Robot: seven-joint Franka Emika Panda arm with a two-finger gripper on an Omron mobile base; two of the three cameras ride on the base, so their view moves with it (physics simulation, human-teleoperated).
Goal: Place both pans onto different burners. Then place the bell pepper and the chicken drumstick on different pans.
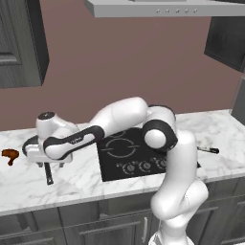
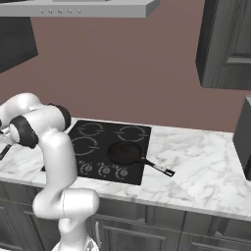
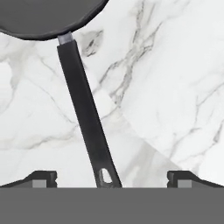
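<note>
White marble counter is stretching to either side of a black glass cooktop, and the robot arm is reaching far over to the left of it. The gripper is hanging above the long black handle of the wide pan — the handle is running between the two finger tips, which are standing wide apart, one at each lower corner of the hand view, holding nothing. The pan's dark bowl is sitting at the top of that view, flat on the marble.

The smaller pan is already sitting on the cooktop over the front right burner, its handle poking out over the counter to the right. The chicken drumstick is lying on the counter near the left edge, just beyond the arm's hand. The bell pepper is not something I can make out.

What could go wrong: the handle is lying slanted across the gap rather than square to the fingers, so a closing grip could catch it off-centre and twist the pan. Gripping near the far tip — where the hanging hole is — would likely leave the heavy bowl sagging or swinging when lifted. A swinging pan could also knock the drumstick nearby.
</note>
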